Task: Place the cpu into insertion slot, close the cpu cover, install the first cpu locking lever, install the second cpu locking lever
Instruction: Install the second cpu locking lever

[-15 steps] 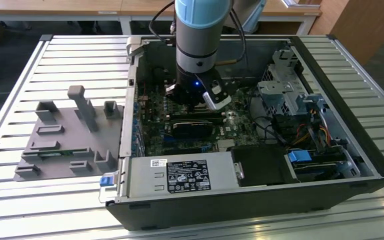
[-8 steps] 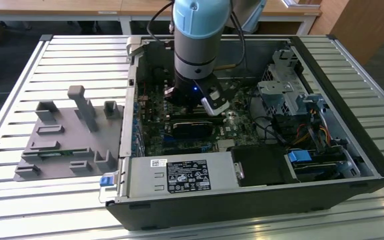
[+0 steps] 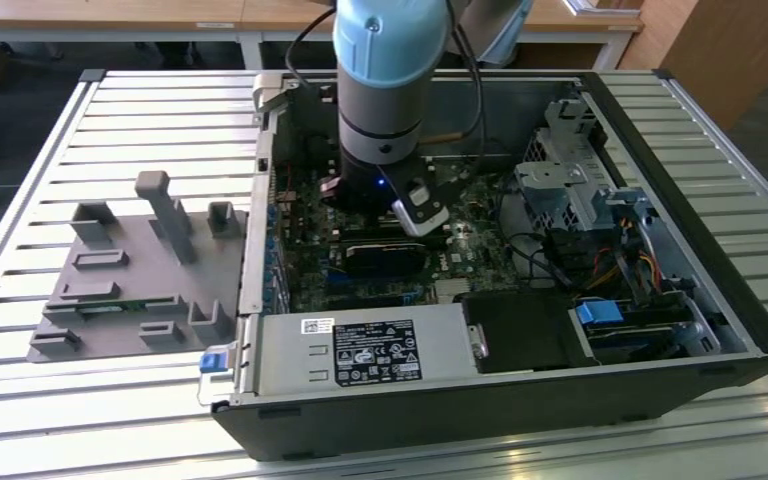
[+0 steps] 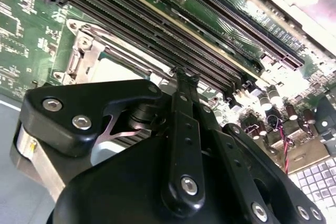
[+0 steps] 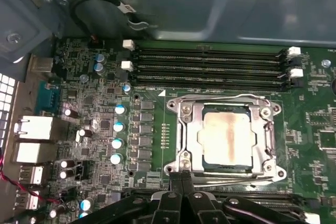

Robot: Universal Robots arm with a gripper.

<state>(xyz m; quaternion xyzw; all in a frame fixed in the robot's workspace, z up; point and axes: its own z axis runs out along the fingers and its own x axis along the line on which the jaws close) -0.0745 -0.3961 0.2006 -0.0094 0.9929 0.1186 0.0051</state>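
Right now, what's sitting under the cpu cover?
In the first wrist view the cpu lies under the closed cpu cover, its silver top showing through the cut-out. The frame covers the chip's edges, and the chip covers the insertion slot beneath.

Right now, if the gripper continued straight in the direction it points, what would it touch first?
Probably the cpu cover at its near edge, closed over the cpu. The gripper tips sit just beside that frame, though depth is unclear.
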